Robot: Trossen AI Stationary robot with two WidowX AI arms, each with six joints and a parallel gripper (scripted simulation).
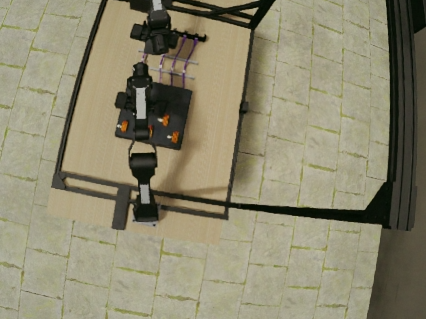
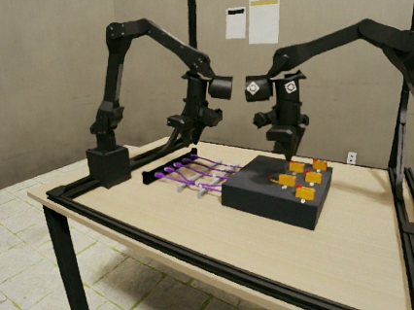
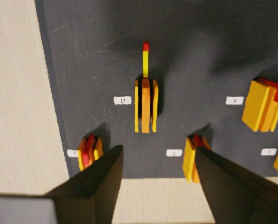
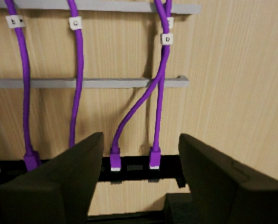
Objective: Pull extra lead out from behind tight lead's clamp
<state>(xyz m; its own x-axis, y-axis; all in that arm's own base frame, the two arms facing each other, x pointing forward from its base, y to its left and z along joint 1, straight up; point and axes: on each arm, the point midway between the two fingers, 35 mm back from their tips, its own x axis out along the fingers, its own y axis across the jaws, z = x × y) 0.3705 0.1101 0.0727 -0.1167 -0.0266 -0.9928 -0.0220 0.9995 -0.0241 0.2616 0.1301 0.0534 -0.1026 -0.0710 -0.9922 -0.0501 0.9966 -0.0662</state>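
Note:
My left gripper point(image 3: 159, 152) point(image 2: 290, 158) is open and empty above the black box. Handle D point(image 3: 145, 105) stands between two yellow plates, its yellow strip with a red tip reaching out beyond them. The handle left of D point(image 3: 90, 154), the one below right point(image 3: 196, 159) and the one at right point(image 3: 260, 106) show red on top. My right gripper point(image 4: 141, 140) point(image 2: 195, 143) is open and empty above the plug bar. Purple lead D point(image 4: 136, 107) bows sideways and crosses over lead E point(image 4: 159, 107). Leads C point(image 4: 78, 60) and B point(image 4: 23, 60) run apart from them. All visible plugs sit at the bar.
Two grey rails point(image 4: 125, 83) point(image 4: 110, 6) run across under the leads. The black plug bar point(image 4: 135, 175) point(image 2: 146, 177) lies beyond them. The black box point(image 2: 262, 211) point(image 1: 186, 102) stands at the leads' other end. A dark frame point(image 2: 194, 259) borders the table.

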